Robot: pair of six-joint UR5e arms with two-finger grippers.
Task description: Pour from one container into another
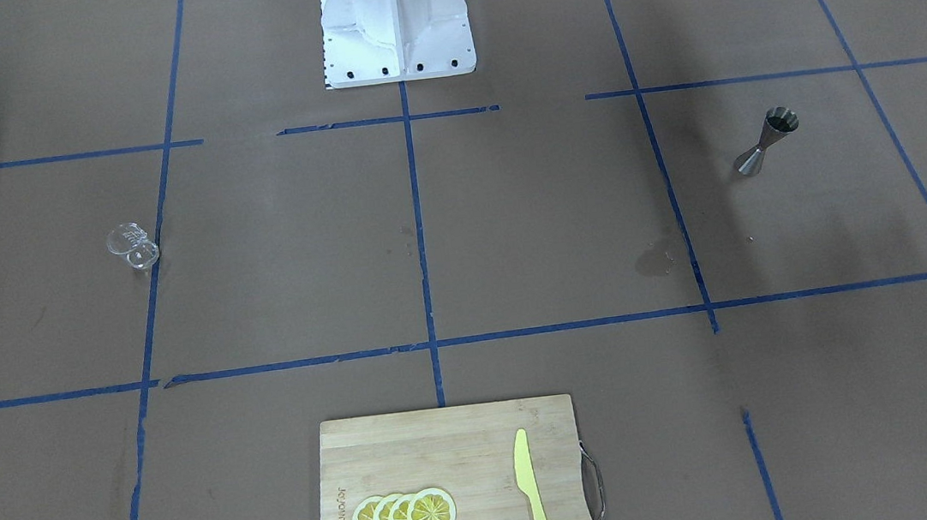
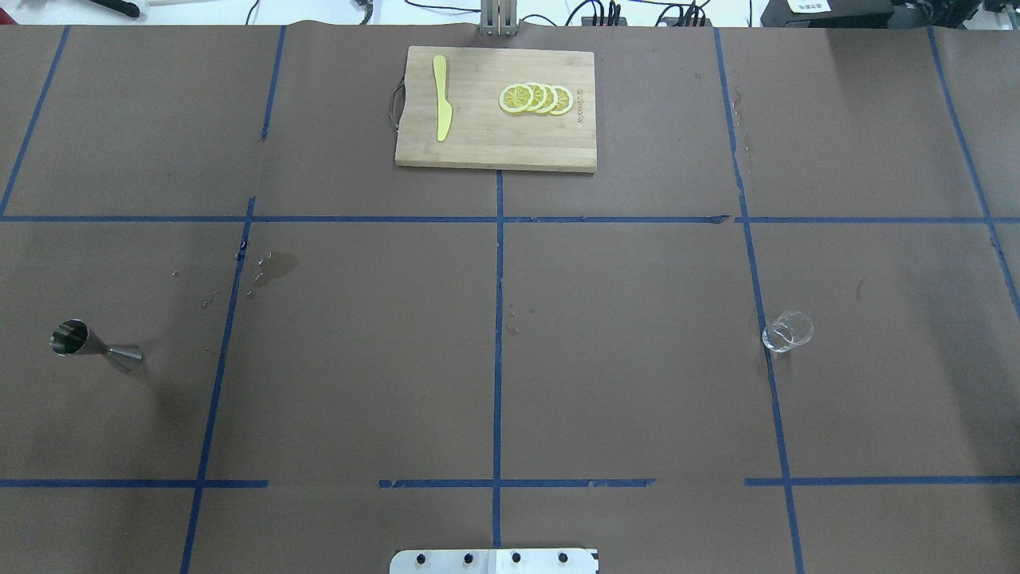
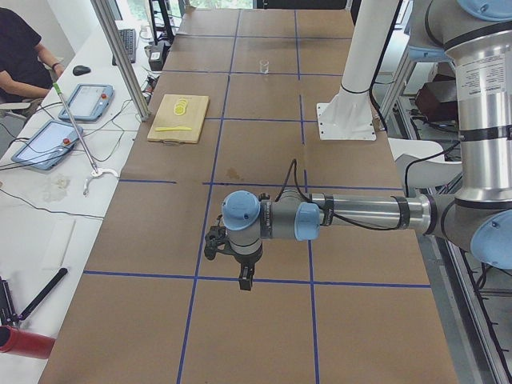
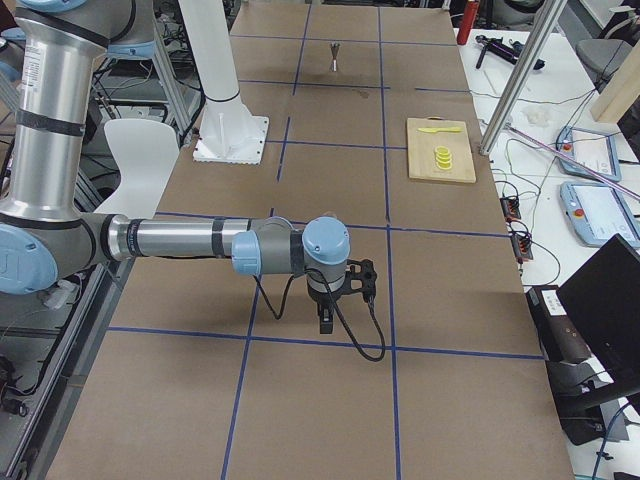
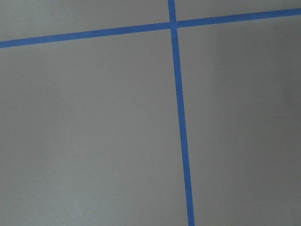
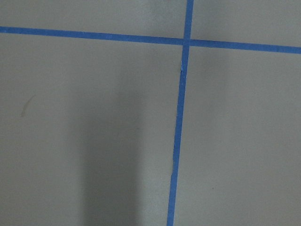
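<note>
The right gripper point(image 4: 327, 322) hangs fingers-down over the bare table point(image 4: 330, 420) and carries neither vessel. Whether its fingers stand apart or together I cannot tell from this side view. The glass cup point(image 2: 787, 331) sits inward of it, toward the table's middle, apparently upright, so the right arm is the nearer one to it. Whether the cup holds any liquid is unclear. The left gripper point(image 3: 245, 276) hangs at the opposite end and is just as unreadable. Farthest from the right gripper stands the jigger point(image 2: 96, 344), long axis vertical, its upper cone looking empty, well apart from the cup.
</note>
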